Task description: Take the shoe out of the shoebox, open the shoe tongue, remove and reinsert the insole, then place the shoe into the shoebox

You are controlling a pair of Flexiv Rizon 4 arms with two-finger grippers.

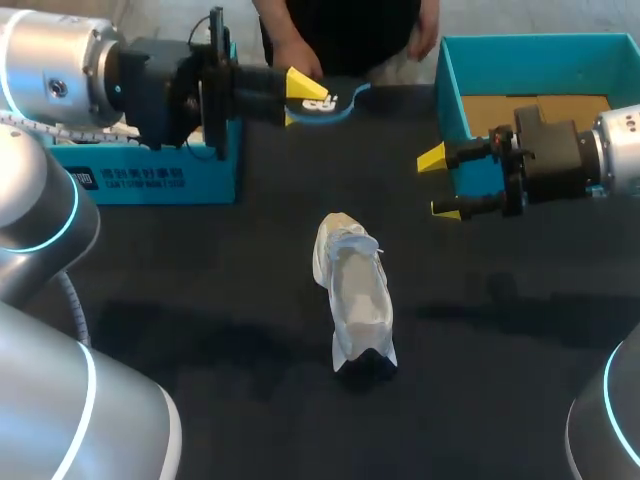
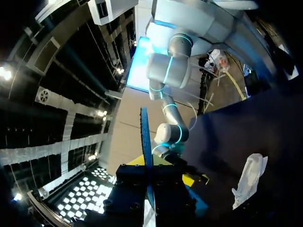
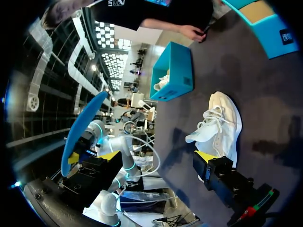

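My left gripper [image 1: 300, 95] is clamped on the blue insole [image 1: 345, 98], with one yellow-tipped finger on each face. From that wrist I see the insole edge-on, rising straight out from between the fingers. It is held up off the table, and most of its length sticks out ahead of the fingertips.

My right gripper [image 1: 438, 183] holds nothing. Its fingers stand well apart, one above the other, with only air between them. The two grippers are apart with their tips turned roughly toward each other, and the left one is farther out from me than the right.

The white shoe [image 1: 352, 295] stands on its sole on the dark table [image 1: 200, 290], outside the box. It lies below and ahead of the right gripper's lower finger, nearer to me, and well apart from both grippers. Its laces show toward the end farther from me, and a dark patch shows at the nearer end.

Behind the right gripper, beside its wrist, sits the open teal shoebox [image 1: 540, 65] with its brown cardboard floor showing. Under my left arm, behind the left gripper, a second teal box [image 1: 150, 175] rests on the table. From the right wrist, something white shows inside it.

Farthest out, just past the left gripper and the insole, a person's hand [image 1: 297, 57] is at the table's far edge.
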